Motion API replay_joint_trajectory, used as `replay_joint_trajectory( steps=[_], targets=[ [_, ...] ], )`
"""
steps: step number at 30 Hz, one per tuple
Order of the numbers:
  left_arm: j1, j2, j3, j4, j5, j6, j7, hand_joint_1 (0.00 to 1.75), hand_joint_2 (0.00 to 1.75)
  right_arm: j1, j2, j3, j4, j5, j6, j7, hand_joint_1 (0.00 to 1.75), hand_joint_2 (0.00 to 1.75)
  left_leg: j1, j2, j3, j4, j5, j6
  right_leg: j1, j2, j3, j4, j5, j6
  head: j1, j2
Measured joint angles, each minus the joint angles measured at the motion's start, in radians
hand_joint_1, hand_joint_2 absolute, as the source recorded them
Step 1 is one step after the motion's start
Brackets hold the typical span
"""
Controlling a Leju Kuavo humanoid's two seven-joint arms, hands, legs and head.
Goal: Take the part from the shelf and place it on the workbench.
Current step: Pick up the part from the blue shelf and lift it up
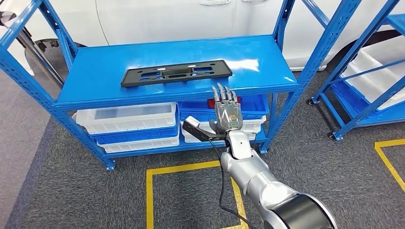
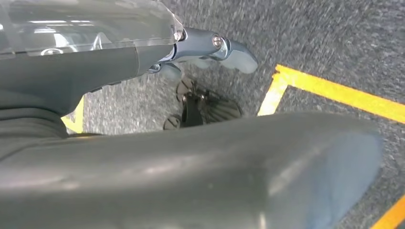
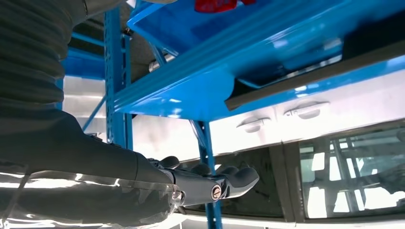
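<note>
A flat black rectangular part [image 1: 176, 73] with cut-outs lies on the blue shelf [image 1: 95, 76] top, toward its front. My right hand [image 1: 226, 111] is raised in front of the shelf's front edge, fingers stretched out and apart, just right of and below the part's near right end, holding nothing. In the right wrist view the right hand's fingers [image 3: 224, 181] reach out empty, with the part's edge [image 3: 305, 76] and the blue shelf [image 3: 191, 90] beyond. In the left wrist view my left hand [image 2: 210, 47] hangs over the grey floor with nothing in it.
White and blue bins [image 1: 129, 121] fill the lower shelf level. A white car [image 1: 191, 19] stands behind the rack. A second blue rack [image 1: 367, 76] stands at the right. Yellow floor lines [image 1: 150, 191] mark the grey carpet.
</note>
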Motion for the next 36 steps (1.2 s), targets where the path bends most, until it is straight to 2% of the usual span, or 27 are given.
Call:
replay_joint_trajectory(
  steps=[2, 4, 5, 7, 8, 9, 10, 12, 13, 14, 17, 19, 20, 22, 23, 24, 25, 26, 28, 29, 30, 34, 36],
  targets=[
    [0.001, -0.001, 0.000, 0.000, 0.000, 0.000, -0.001, 0.00, 0.00, 0.001, 0.000, 0.000, 0.000, 0.000, 0.000, 0.000, 0.00, 1.75, 0.001, 0.000, 0.000, -0.005, 0.005, 0.008, -0.002, 0.000, -0.001, 0.001, -0.001, 0.011, 0.000, 0.000],
    [0.001, -0.002, 0.000, 0.000, -0.001, 0.001, -0.003, 0.00, 0.00, 0.000, -0.001, 0.000, -0.001, 0.000, 0.000, -0.002, 0.00, 1.75, 0.006, 0.001, 0.002, -0.012, 0.009, 0.017, -0.005, 0.000, -0.014, 0.033, -0.026, 0.023, 0.000, 0.000],
    [0.001, -0.003, 0.000, 0.000, -0.002, 0.002, -0.004, 0.00, 0.00, 0.001, -0.001, 0.000, -0.001, 0.000, 0.000, -0.003, 0.00, 1.75, 0.008, 0.001, 0.002, -0.014, 0.011, 0.020, -0.007, 0.000, -0.034, 0.078, -0.054, 0.029, 0.000, 0.000],
    [0.001, -0.003, 0.000, 0.000, -0.003, 0.002, -0.006, 0.00, 0.00, 0.006, -0.003, -0.001, -0.001, 0.000, 0.000, -0.004, 0.00, 1.75, 0.008, 0.002, 0.000, -0.014, 0.012, 0.023, -0.014, 0.000, -0.098, 0.214, -0.118, 0.039, 0.000, 0.000],
    [0.002, -0.003, 0.000, 0.000, -0.003, 0.002, -0.007, 0.00, 0.00, 0.010, -0.004, -0.001, -0.001, 0.000, 0.000, -0.005, 0.00, 1.75, 0.008, 0.002, 0.000, -0.014, 0.012, 0.023, -0.018, 0.000, -0.124, 0.267, -0.134, 0.042, 0.000, 0.000],
    [0.002, -0.003, 0.000, 0.000, -0.003, 0.002, -0.007, 0.00, 0.00, 0.014, -0.005, -0.001, -0.001, 0.000, 0.000, -0.005, 0.00, 1.75, 0.008, 0.001, -0.001, -0.014, 0.012, 0.023, -0.021, 0.000, -0.135, 0.287, -0.130, 0.045, 0.000, 0.000],
    [0.003, -0.003, 0.000, 0.000, -0.004, 0.002, -0.007, 0.00, 0.00, 0.016, -0.006, -0.001, -0.001, 0.000, 0.000, -0.005, 0.00, 1.75, 0.009, 0.001, 0.000, -0.013, 0.011, 0.022, -0.024, -0.001, -0.124, 0.262, -0.107, 0.046, 0.000, 0.000],
    [0.002, -0.004, 0.000, 0.000, -0.004, 0.003, -0.007, 0.00, 0.00, 0.013, -0.007, -0.001, -0.001, 0.000, 0.000, -0.006, 0.00, 1.75, 0.010, 0.001, 0.001, -0.010, 0.009, 0.017, -0.027, -0.001, -0.057, 0.123, -0.039, 0.045, 0.000, 0.000],
    [0.001, -0.004, 0.000, 0.000, -0.005, 0.003, -0.007, 0.00, 0.00, 0.011, -0.007, -0.001, -0.001, 0.000, 0.000, -0.007, 0.00, 1.75, 0.009, 0.000, 0.000, -0.008, 0.008, 0.012, -0.026, -0.001, -0.027, 0.059, -0.015, 0.041, 0.000, 0.000],
    [0.001, -0.004, 0.000, 0.000, -0.005, 0.003, -0.007, 0.00, 0.00, 0.009, -0.007, -0.001, -0.001, 0.000, 0.000, -0.008, 0.00, 1.75, 0.008, 0.000, -0.001, -0.008, 0.008, 0.007, -0.023, -0.001, -0.008, 0.019, -0.004, 0.037, 0.000, 0.000],
    [0.000, -0.004, 0.000, 0.000, -0.004, 0.003, -0.006, 0.00, 0.00, 0.008, -0.007, -0.002, -0.001, 0.000, 0.000, -0.009, 0.00, 1.75, 0.008, 0.000, -0.001, -0.011, 0.009, -0.012, -0.017, 0.000, -0.003, 0.000, 0.000, 0.019, 0.000, 0.000],
    [0.000, -0.004, 0.001, 0.000, -0.003, 0.002, -0.006, 0.00, 0.00, 0.004, -0.007, -0.002, -0.002, 0.000, 0.000, -0.009, 0.00, 1.75, 0.011, 0.000, -0.010, 0.012, -0.010, -0.021, -0.019, 0.000, 0.002, -0.009, 0.006, 0.004, 0.000, 0.000],
    [0.000, -0.004, 0.001, 0.000, -0.001, 0.001, -0.005, 0.00, 0.00, 0.002, -0.006, -0.002, -0.003, 0.000, 0.000, -0.010, 0.00, 1.75, 0.011, 0.001, -0.028, 0.054, -0.035, -0.024, -0.021, -0.001, 0.004, -0.014, 0.008, -0.002, 0.000, 0.000],
    [0.000, -0.004, 0.004, 0.000, 0.006, 0.000, -0.001, 0.00, 0.00, 0.001, -0.006, -0.002, -0.002, 0.000, 0.000, -0.011, 0.00, 1.75, 0.012, 0.001, -0.087, 0.185, -0.099, -0.027, -0.017, -0.002, 0.005, -0.015, 0.008, -0.009, 0.000, 0.000],
    [0.001, -0.004, 0.007, 0.000, 0.011, 0.000, 0.004, 0.00, 0.00, 0.003, -0.006, -0.002, -0.002, 0.000, 0.000, -0.012, 0.00, 1.75, 0.012, 0.001, -0.115, 0.244, -0.119, -0.028, -0.014, -0.002, 0.005, -0.014, 0.007, -0.011, 0.000, 0.000],
    [0.002, -0.004, 0.009, 0.000, 0.015, 0.001, 0.008, 0.00, 0.00, 0.005, -0.006, -0.002, -0.002, 0.000, 0.000, -0.014, 0.00, 1.75, 0.011, 0.001, -0.129, 0.273, -0.122, -0.028, -0.012, -0.002, 0.005, -0.014, 0.007, -0.012, 0.000, 0.000],
    [0.003, -0.004, 0.011, 0.000, 0.018, 0.001, 0.013, 0.00, 0.00, 0.007, -0.006, -0.002, -0.001, 0.000, 0.000, -0.016, 0.00, 1.75, 0.011, 0.001, -0.127, 0.268, -0.108, -0.027, -0.010, -0.002, 0.005, -0.013, 0.006, -0.012, 0.000, 0.000],
    [0.003, -0.004, 0.013, 0.001, 0.020, 0.002, 0.015, 0.00, 0.00, 0.007, -0.006, -0.002, -0.001, 0.000, 0.000, -0.017, 0.00, 1.75, 0.011, 0.001, -0.104, 0.221, -0.078, -0.024, -0.009, -0.001, 0.006, -0.012, 0.005, -0.011, 0.000, 0.000],
    [0.001, -0.004, 0.018, 0.001, 0.021, 0.002, 0.017, 0.00, 0.00, 0.006, -0.005, -0.002, -0.001, 0.000, 0.000, -0.019, 0.00, 1.75, 0.009, 0.001, -0.037, 0.082, -0.019, -0.016, -0.006, 0.000, 0.006, -0.006, 0.001, -0.007, 0.000, 0.000],
    [0.000, -0.004, 0.020, 0.001, 0.021, 0.002, 0.018, 0.00, 0.00, 0.005, -0.005, -0.002, -0.001, 0.000, 0.000, -0.020, 0.00, 1.75, 0.007, 0.001, -0.012, 0.031, -0.004, -0.011, -0.004, 0.000, 0.005, -0.003, -0.001, -0.003, 0.000, 0.000],
    [0.000, -0.004, 0.021, 0.001, 0.021, 0.002, 0.018, 0.00, 0.00, 0.005, -0.005, -0.002, -0.001, 0.000, 0.000, -0.020, 0.00, 1.75, 0.005, 0.000, 0.001, 0.005, 0.000, -0.008, -0.002, 0.000, 0.003, -0.001, -0.002, 0.000, 0.000, 0.000],
    [0.001, -0.004, 0.026, 0.002, 0.019, 0.010, 0.019, 0.00, 0.00, 0.004, -0.005, -0.003, -0.001, -0.002, 0.000, -0.022, 0.00, 1.75, 0.002, -0.001, 0.001, -0.004, 0.002, 0.008, -0.006, 0.000, -0.001, 0.002, -0.003, 0.017, 0.000, 0.000],
    [0.001, -0.005, 0.026, 0.003, 0.011, 0.029, 0.019, 0.00, 0.00, 0.003, -0.005, -0.005, -0.002, -0.004, 0.000, -0.023, 0.00, 1.75, 0.006, 0.000, 0.003, -0.010, 0.006, 0.018, -0.008, -0.001, -0.019, 0.043, -0.033, 0.029, 0.000, 0.000]
  ],
)
